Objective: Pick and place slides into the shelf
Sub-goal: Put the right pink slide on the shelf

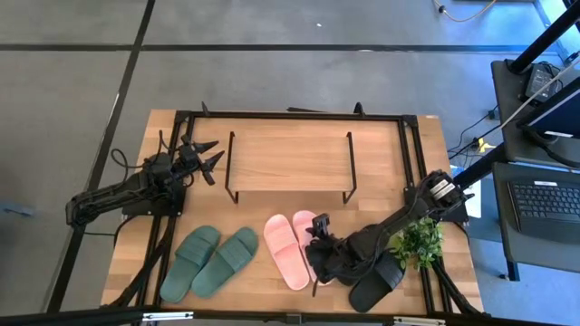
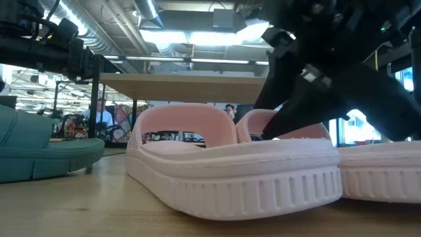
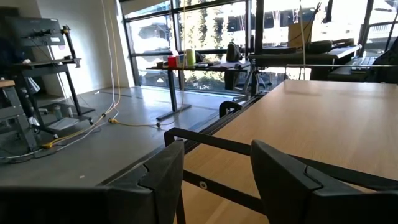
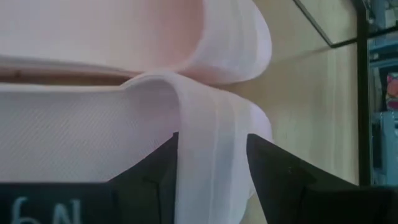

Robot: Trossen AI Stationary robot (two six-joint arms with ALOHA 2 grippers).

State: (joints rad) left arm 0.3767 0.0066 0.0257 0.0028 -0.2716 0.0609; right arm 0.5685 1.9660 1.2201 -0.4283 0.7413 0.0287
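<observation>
Our right gripper (image 4: 211, 168) has its jaws astride the strap of the pink slide (image 1: 309, 243) lying on the worktop (image 1: 272, 204) before the shelf (image 1: 288, 156), and we fear this soft strap may fold and slip out when lifted.

Slides (image 1: 288, 250) before shelf (image 1: 288, 152)

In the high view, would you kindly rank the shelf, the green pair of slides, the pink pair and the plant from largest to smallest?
1. Shelf
2. Green pair and pink pair: about alike, and the right arm covers part of the pink, so unranked
3. Plant
</observation>
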